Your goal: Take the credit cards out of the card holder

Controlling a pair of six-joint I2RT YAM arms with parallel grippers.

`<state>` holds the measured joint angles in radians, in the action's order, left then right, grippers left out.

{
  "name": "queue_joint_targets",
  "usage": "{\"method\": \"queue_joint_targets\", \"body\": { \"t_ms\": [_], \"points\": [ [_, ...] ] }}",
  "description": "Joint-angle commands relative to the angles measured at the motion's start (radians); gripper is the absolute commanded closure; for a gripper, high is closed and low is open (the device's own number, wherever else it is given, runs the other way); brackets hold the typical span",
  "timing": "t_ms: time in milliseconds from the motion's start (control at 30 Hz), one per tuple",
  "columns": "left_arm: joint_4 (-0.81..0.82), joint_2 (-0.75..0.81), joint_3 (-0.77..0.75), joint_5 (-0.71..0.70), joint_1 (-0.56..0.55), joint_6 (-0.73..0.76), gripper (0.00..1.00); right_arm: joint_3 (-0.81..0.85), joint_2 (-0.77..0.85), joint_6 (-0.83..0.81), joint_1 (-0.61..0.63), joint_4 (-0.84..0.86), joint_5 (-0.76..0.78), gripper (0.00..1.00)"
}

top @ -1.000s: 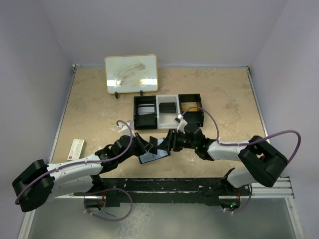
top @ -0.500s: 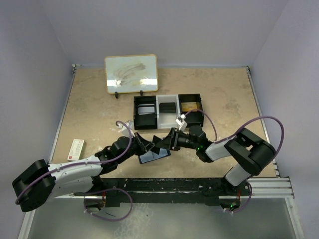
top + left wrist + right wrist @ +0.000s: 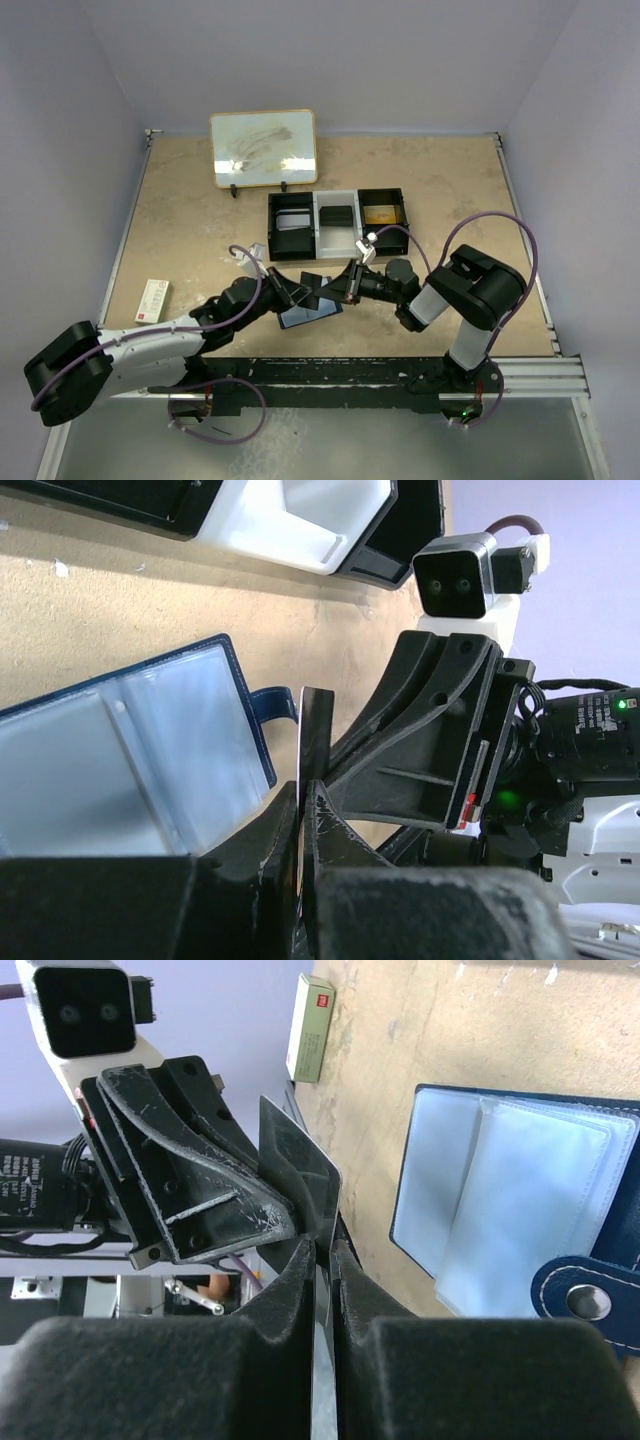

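Pinching credit card (image 3: 300, 1165) | left tool (image 3: 303, 792), right tool (image 3: 323, 1250) both clamped on it | card holder (image 3: 500, 1190) half hidden overhead

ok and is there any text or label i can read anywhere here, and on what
Nothing can be read.
box: a red logo patch, too small to read.
whiteboard: only wiped smudges, no words.
card: dark face, no print visible.
card holder: plain, no text.

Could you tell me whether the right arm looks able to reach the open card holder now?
Probably not yet: the card holder lies uncovered nearby, but the right end effector is shut on a card.
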<state>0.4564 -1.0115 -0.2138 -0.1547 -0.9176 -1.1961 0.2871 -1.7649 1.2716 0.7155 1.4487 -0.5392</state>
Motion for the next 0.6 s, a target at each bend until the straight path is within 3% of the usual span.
{"method": "queue_joint_targets", "body": {
  "t_ms": [0, 133, 400, 500, 567],
  "points": [
    [0.059, 0.029, 0.006, 0.005, 0.0, -0.015, 1.0, -0.014, 0.008, 0.025, -0.008, 0.131, -0.018, 0.97],
    [0.009, 0.055, 0.0, -0.009, 0.0, -0.002, 1.0, -0.035, 0.01, 0.026, -0.024, 0.14, -0.016, 1.0],
    [-0.137, 0.13, -0.018, -0.052, 0.001, 0.019, 0.82, -0.075, 0.007, 0.039, -0.036, 0.186, -0.012, 1.0],
    [-0.167, 0.148, -0.019, -0.056, 0.0, 0.025, 0.82, -0.071, 0.018, 0.033, -0.036, 0.168, -0.01, 1.0],
    [-0.172, 0.152, -0.023, -0.054, 0.001, 0.033, 0.88, -0.063, 0.039, 0.018, -0.035, 0.132, -0.01, 1.0]
  ]
}}
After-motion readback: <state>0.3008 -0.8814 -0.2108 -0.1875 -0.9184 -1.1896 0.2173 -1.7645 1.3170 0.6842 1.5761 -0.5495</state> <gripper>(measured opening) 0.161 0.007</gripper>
